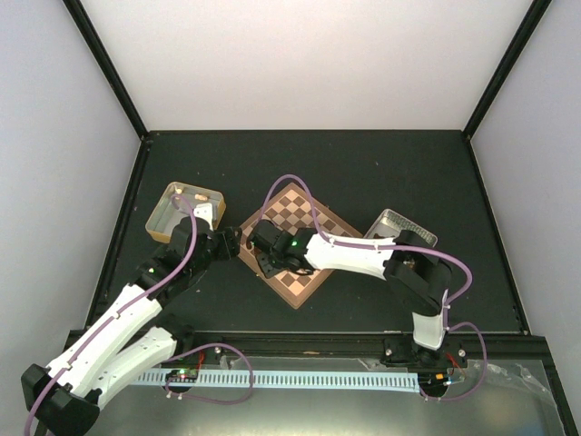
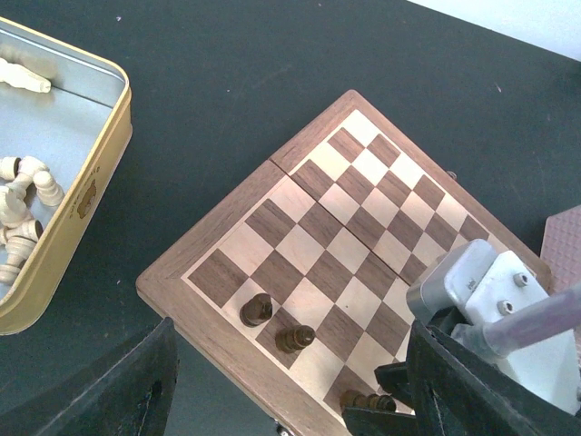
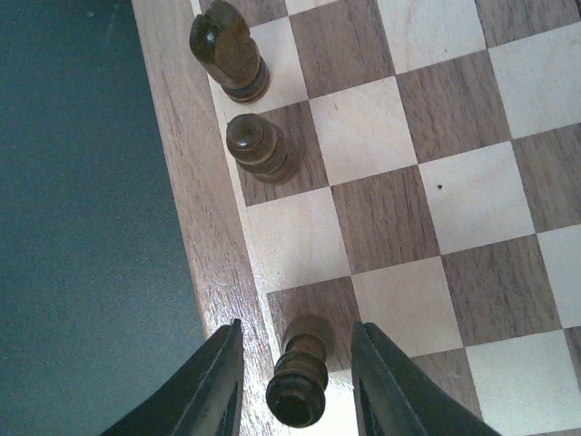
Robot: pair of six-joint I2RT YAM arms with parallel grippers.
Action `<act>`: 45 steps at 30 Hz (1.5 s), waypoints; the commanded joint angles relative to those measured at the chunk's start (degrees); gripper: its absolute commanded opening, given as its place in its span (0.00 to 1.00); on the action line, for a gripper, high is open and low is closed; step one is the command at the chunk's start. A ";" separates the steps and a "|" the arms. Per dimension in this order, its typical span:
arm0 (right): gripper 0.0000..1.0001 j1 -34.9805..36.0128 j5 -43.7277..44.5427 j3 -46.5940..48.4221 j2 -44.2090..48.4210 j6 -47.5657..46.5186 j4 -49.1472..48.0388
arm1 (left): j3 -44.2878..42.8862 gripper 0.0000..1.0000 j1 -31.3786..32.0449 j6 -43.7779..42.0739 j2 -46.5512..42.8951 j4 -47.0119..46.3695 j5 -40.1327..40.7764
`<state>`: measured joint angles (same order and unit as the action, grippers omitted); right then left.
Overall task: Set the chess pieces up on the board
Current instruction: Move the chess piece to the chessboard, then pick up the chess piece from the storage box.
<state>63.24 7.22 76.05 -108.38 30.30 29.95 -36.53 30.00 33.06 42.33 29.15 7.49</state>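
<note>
Crowded against the reddish rim of the board (image 1: pixel 295 247), in its edge row: three chess pieces (image 3: pixel 259 145), dark brown turned wood with knobbed tops, each inside its own square. Upright, long axis vertical. Dark worktop (image 3: pixel 82 227) just past the rim on one side, bare squares on the other, one bare square between second and third piece. Straddling that third piece with fingers apart and a gap either side: right hand (image 3: pixel 295 336). Spread wide and holding nothing, by the board's left corner: left hand (image 1: pixel 229 245). Set corner-on to the arms, beside a gold tin (image 2: pixel 100 200) of pale pieces (image 2: pixel 18 227).
</note>
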 commanded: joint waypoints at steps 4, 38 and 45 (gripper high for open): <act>0.42 -1.41 4.25 -4.33 11.13 3.03 -3.36 | -2.84 0.71 -0.35 -1.19 -1.38 0.86 1.14; 0.23 -46.80 11.07 -34.75 29.03 7.83 -1.23 | -2.57 0.71 -0.42 -2.65 -1.35 -2.74 -2.83; 0.23 -46.81 8.45 -36.14 27.04 7.86 -2.58 | -2.24 0.71 -0.46 -2.57 -1.37 -2.60 -2.48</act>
<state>16.82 17.26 40.84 -80.23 38.39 29.28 -36.64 29.95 30.83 40.88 27.40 5.30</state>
